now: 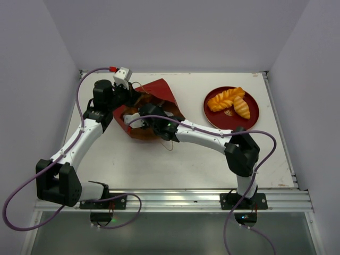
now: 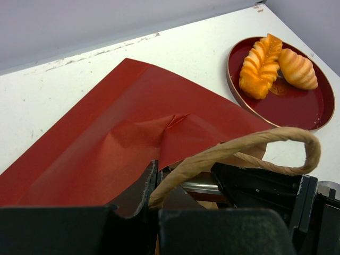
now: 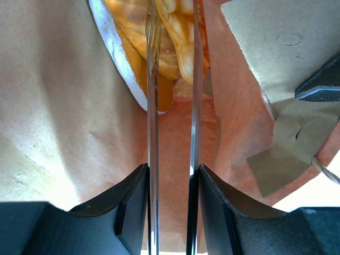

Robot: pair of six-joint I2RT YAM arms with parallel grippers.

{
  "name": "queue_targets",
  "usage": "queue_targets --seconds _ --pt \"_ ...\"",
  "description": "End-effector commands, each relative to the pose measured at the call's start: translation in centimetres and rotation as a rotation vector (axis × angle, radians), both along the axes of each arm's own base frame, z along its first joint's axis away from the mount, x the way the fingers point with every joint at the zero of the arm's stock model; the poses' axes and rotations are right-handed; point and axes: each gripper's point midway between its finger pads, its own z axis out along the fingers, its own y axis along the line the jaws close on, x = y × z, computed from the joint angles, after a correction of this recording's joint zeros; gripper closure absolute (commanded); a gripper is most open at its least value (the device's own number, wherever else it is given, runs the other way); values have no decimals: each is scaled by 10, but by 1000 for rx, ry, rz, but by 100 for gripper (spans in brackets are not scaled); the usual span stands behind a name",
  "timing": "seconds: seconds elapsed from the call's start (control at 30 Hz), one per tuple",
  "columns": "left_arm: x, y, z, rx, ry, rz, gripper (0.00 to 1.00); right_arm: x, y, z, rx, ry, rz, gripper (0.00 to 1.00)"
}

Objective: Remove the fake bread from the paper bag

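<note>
Reaching into the mouth of the paper bag point(image 3: 64, 106), the right gripper point(image 3: 172, 32) holds its two thin fingers a narrow gap apart, with a lobe of the fake bread point(image 3: 130, 26) lying between the tips. Whether the tips press on it cannot be told from this edge-on view. The bread sits deep in the bag, against the matt brown kraft lining, and shows as glossy orange-golden moulded ridges. Judged by its sheen, the piece is probably a light, rigid plastic shell. It is unlikely to crush but looks slick, so the best hold is across a waist between two ridges rather than on a rounded crest. The bag is the softer partner, creased and easily dragged along with the bread. At its rim the left gripper point(image 2: 185, 171) is shut, with the twisted tan paper handle point(image 2: 239, 146) rising in a loop from between its fingers. Beyond it the bag's red outer face lies slack and wrinkled on the white table point(image 2: 186, 48). Farthest off, well apart from the bag, a round red plate point(image 2: 300, 109) with a raised rim carries a twisted pastry point(image 2: 259, 66) and a ribbed roll point(image 2: 297, 69), touching side by side.
</note>
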Motion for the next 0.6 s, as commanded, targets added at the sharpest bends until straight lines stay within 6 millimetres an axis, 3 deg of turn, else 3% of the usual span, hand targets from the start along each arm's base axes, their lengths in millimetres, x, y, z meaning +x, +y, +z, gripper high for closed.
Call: queue_targets --seconds 0.0,0.57 --pt "-5 1 5 9 -19 -1 100 1 -1 31 88 -47 -21 56" --pt "-6 1 6 7 -22 -5 100 15 12 11 54 -41 -35 55"
